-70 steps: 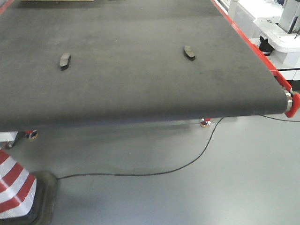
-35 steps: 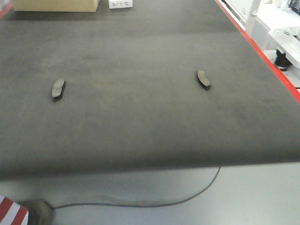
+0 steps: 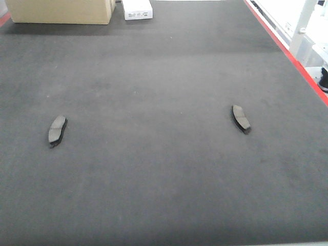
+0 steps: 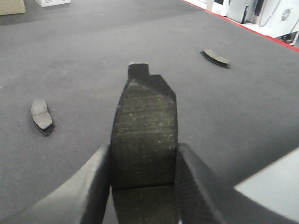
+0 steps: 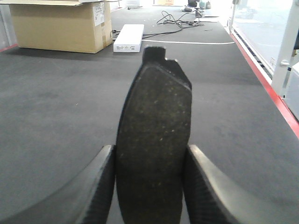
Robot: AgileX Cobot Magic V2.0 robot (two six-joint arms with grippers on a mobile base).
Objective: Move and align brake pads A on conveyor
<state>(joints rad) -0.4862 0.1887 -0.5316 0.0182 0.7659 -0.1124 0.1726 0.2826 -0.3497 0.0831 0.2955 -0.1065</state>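
Two brake pads A lie flat on the dark conveyor (image 3: 154, 77), one at the left (image 3: 57, 129) and one at the right (image 3: 241, 118), far apart. The left wrist view shows my left gripper (image 4: 144, 158) shut on a third dark pad (image 4: 145, 116), held above the belt with its tab pointing away. The two lying pads show there too, the left pad (image 4: 41, 115) and the right pad (image 4: 216, 58). My right gripper (image 5: 150, 161) is shut on another pad (image 5: 154, 121), also over the belt. Neither gripper shows in the front view.
A cardboard box (image 3: 61, 10) and a small white box (image 3: 137, 9) stand at the belt's far end. A red edge stripe (image 3: 287, 51) runs along the right side. Cables (image 5: 180, 18) lie beyond the belt. A pale grey surface (image 4: 275, 186) shows at the near right.
The front view has moved forward over the belt. The floor, cable and striped cone have dropped out of sight, the boxes have come into view, and both lying pads sit lower in the frame.
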